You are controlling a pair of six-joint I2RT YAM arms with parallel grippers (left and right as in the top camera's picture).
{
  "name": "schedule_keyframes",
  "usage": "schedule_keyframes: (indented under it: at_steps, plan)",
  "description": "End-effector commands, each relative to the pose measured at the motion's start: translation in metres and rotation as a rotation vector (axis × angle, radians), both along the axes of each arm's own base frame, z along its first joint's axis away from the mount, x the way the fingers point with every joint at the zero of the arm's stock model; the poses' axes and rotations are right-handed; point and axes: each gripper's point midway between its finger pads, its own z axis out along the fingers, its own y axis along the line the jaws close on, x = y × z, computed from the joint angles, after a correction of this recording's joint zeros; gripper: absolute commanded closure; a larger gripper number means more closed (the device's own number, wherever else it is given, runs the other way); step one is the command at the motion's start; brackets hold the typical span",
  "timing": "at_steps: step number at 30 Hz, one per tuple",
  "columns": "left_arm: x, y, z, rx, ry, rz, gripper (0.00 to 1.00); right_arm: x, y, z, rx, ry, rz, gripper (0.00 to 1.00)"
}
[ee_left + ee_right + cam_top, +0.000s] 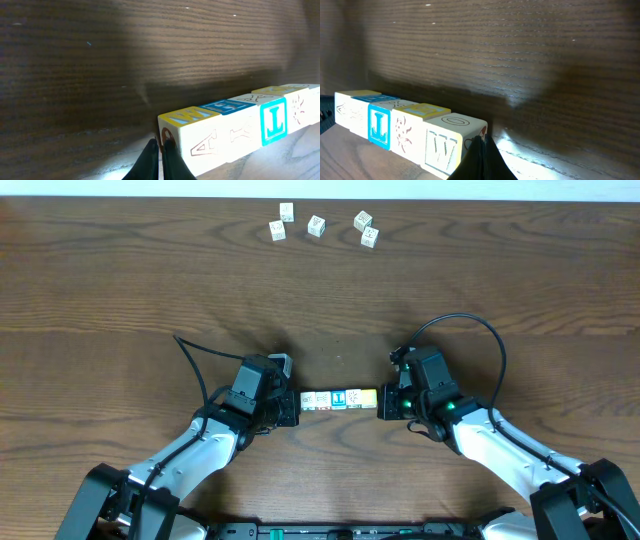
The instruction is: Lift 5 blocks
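Five small cream-white blocks (340, 399) sit end to end in one straight row near the front middle of the dark wooden table (120, 300), pinned between the two arms. The left gripper (296, 402) has its fingers pressed together, and their tip butts against the row's left end. The right gripper (382, 402) is likewise closed to a point against the right end.

The left wrist view shows a yellow-printed top and an outlined "A" on the nearest cube, then a bright blue framed letter (273, 120) further along. The right wrist view shows an outlined "W" (442, 147), an oval on top and a reddish sprig print.

Whether the row clears the wood I cannot tell. Five more pale cubes (320, 225) lie scattered at the far edge.
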Motion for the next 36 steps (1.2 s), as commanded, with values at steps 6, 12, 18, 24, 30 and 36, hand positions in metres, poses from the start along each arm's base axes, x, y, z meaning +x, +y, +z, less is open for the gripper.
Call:
schedule_keyframes:
  at_steps: [6,12,18,24,30,36]
  plan:
    - [-0.012,-0.032,0.019,-0.158,0.030,-0.108,0.93,-0.024,0.044,0.014,0.150,0.050,0.153,0.99]
    - [-0.012,-0.032,0.020,-0.161,0.028,-0.109,0.93,-0.025,0.047,0.015,0.156,0.048,0.165,0.99]
    - [-0.006,-0.035,0.029,-0.173,0.003,-0.112,0.93,-0.027,0.050,0.016,0.158,0.045,0.178,0.99]
    - [-0.005,-0.036,0.035,-0.180,-0.014,-0.114,0.93,-0.027,0.057,0.021,0.169,0.022,0.197,0.99]
    - [-0.004,-0.037,0.040,-0.188,-0.029,-0.113,0.93,-0.023,0.063,0.029,0.179,0.002,0.209,0.99]
    - [-0.002,-0.037,0.046,-0.196,-0.045,-0.111,0.93,-0.022,0.064,0.031,0.183,-0.002,0.210,0.99]
